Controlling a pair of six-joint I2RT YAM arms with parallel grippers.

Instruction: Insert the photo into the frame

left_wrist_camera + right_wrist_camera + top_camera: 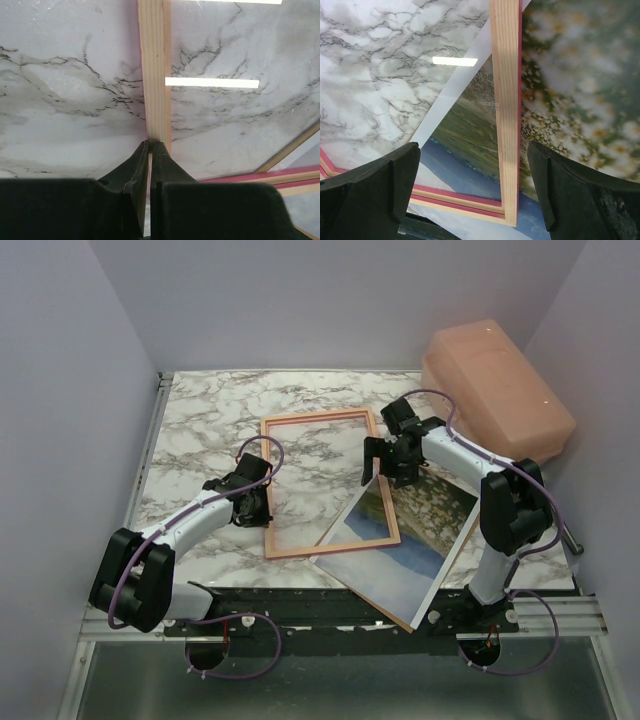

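Marble tabletop [200,420]: left gripper [150,146] shut atop thin orange-tan wooden frame [505,75]; right gripper [474,150], wide open, could snag landscape-print paper photo [400,560] underneath.

This looks like a robotics lab test cell: plain pale lilac walls [60,390] box in a white-and-grey marble-patterned desk [200,430] (closed on three sides). A white-and-black left robot arm [190,520] and a matching right robot arm [470,455] are bolted to a grooved aluminium rail [560,618] at its near edge, with thin purple cables [243,676] looping below.
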